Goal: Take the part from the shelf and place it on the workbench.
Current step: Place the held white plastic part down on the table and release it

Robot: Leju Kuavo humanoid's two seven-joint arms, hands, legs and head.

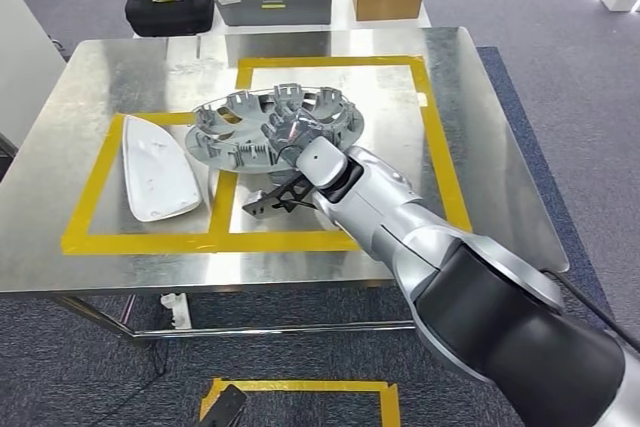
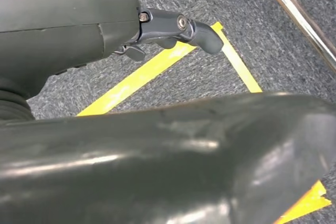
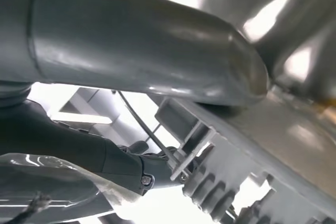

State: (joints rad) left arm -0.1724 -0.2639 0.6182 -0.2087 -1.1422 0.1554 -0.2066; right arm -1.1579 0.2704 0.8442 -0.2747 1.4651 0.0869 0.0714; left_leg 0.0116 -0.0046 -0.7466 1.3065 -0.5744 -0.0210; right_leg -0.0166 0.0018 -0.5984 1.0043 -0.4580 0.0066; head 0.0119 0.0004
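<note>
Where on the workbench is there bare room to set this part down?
Bare steel lies inside the right yellow tape box, beyond the round grey part held by the right hand. The left box is crowded by the white panel.

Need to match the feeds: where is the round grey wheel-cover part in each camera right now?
Head view: wheel cover sits mid-workbench, across the yellow tape, right hand at its near rim.
Right wrist view: its ribbed rim lies against the fingers.
Left wrist view: not in it; carpet and floor tape.
Shared landmark: the right hand gripping the rim.
</note>
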